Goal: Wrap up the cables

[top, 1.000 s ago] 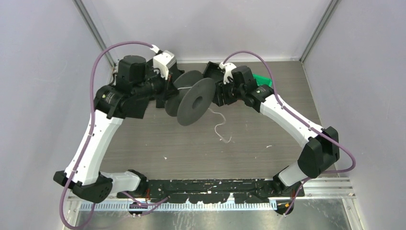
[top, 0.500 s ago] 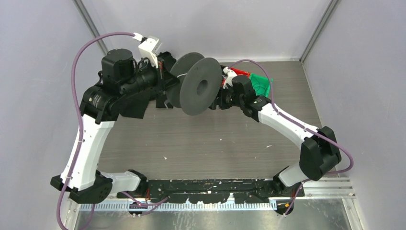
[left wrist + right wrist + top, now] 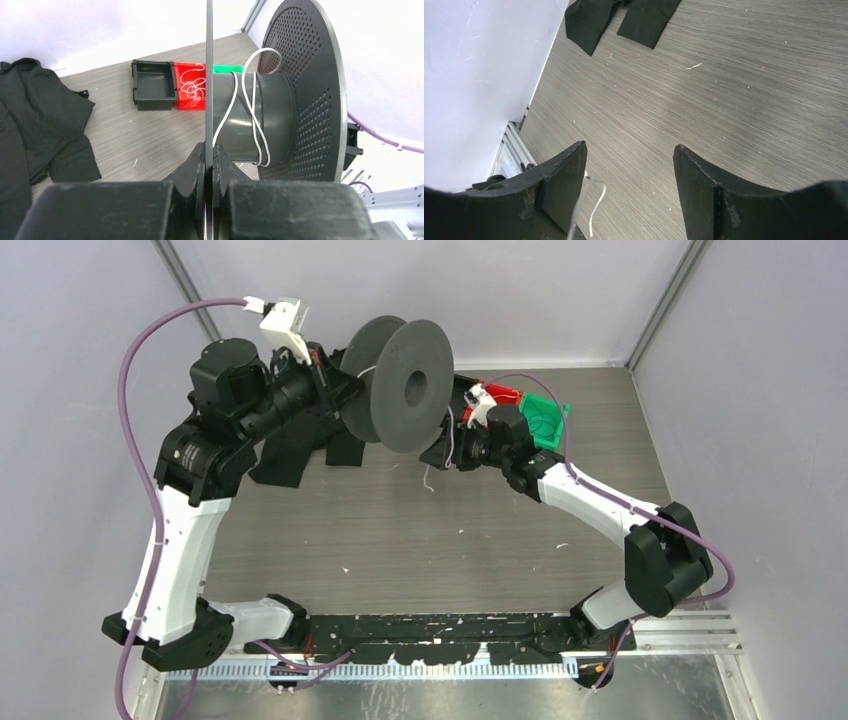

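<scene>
My left gripper (image 3: 209, 153) is pinched tight on the thin edge of the near flange of the grey spool (image 3: 404, 386), held raised above the table (image 3: 400, 540) at the far side, with the spool's axis roughly level. 1 cable (image 3: 223, 122) is looped around the spool core, about 2 or 3 loose turns between the 2 flanges. In the top view its free tail drops from the spool past my right gripper (image 3: 441, 452), and the end hangs just over the table. My right gripper sits low just beside the spool, to its right. Its fingers (image 3: 561, 185) are spread wide and grip nothing. The cable tail passes close by the left finger in the right wrist view; I cannot tell if it touches. More loose cables (image 3: 192, 86) lie curled in the red bin (image 3: 179, 102), which sits between the black bin (image 3: 137, 97) and the green bin (image 3: 545, 422) by the far wall. Black cloth (image 3: 300, 445) lies crumpled on the table under my left arm.
</scene>
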Tool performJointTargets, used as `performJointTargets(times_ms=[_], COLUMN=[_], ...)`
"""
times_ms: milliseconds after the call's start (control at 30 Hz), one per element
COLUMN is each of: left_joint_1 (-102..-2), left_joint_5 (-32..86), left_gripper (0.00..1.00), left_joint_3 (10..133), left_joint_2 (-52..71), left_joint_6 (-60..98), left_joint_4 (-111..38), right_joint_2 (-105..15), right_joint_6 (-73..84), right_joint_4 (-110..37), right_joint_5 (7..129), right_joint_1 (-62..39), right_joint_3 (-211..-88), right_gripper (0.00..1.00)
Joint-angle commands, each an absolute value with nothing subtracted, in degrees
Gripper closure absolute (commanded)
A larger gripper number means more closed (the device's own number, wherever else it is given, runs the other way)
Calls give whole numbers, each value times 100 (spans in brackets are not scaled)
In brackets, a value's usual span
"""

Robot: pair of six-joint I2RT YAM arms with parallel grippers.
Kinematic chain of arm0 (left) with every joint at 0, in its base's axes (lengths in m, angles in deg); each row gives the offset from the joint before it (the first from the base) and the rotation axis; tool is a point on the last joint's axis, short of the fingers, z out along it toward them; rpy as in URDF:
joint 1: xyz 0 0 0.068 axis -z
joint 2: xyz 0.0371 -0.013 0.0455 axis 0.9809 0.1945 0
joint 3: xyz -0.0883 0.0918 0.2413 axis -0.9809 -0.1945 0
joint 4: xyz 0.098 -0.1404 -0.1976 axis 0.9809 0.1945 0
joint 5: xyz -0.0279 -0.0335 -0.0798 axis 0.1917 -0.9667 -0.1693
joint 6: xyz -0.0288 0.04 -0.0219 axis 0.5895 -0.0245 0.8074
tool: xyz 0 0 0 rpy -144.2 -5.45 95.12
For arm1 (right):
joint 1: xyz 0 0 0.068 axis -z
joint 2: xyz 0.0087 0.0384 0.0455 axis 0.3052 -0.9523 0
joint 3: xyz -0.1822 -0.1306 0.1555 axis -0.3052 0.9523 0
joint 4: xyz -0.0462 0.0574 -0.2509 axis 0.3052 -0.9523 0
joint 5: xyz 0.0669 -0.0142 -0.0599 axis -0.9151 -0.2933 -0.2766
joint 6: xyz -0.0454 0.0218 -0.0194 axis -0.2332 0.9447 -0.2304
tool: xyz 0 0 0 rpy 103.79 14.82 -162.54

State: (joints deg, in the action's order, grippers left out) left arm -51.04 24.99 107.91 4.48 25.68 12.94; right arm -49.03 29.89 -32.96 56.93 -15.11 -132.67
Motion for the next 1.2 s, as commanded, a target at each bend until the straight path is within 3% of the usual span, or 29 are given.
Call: performJointTargets(times_ms=[0, 167, 533, 733, 933, 1167], left_joint_1=[-5083, -5083, -5083, -5085, -5083, -5083], left_joint_5=[2586, 2695, 2637, 2594, 2496, 2326], left_gripper=[100, 100, 100, 100, 100, 100], left_joint_3=[10966, 10947, 11132, 11225, 11445, 11685], left_joint_2=[192, 154, 76, 62, 57, 2], left_joint_6=[2908, 2920, 2929, 2977, 2973, 2914], left_joint_4=[222, 128, 50, -37, -68, 87], right_joint_2=[-4641, -4469, -3885, -4044, -4414, -4604], right_joint_6=[3265, 3486, 3336, 3318, 3738, 4709], right_joint_4=[-2766, -2694, -3183, -3195, -3618, -3007], right_joint_5=[5585, 5437, 6375, 6304, 7049, 6180], right_joint_1=[-1521, -1520, -1512, -1501, -1347, -775], right_joint_3=[-13189, -13127, -12850, -12869, -12866, -12616], right_gripper=[31, 31, 30, 30, 30, 29])
